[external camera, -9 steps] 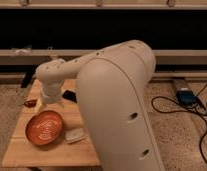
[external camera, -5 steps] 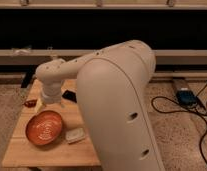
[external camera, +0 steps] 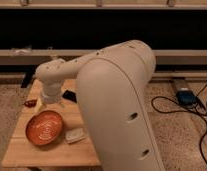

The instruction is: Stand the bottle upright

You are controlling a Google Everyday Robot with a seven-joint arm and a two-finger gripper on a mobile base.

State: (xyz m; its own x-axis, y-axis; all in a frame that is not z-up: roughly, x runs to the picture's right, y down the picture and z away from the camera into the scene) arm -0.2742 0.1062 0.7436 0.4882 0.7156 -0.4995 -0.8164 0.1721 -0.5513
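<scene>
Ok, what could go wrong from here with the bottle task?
The open hand hangs just behind the round orange bowl on the wooden table; lowering it could clip the rim. The bulky white arm hides much of the table and no bottle shows, so the grasp may be misjudged. The small pale rectangular block beside the bowl could be mistaken for the bottle.

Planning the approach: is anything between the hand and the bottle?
Cannot tell: the bottle is not visible. The hand hangs over the wooden table, just behind the orange bowl, and the arm hides much of the tabletop. A dark object lies beside the hand.
</scene>
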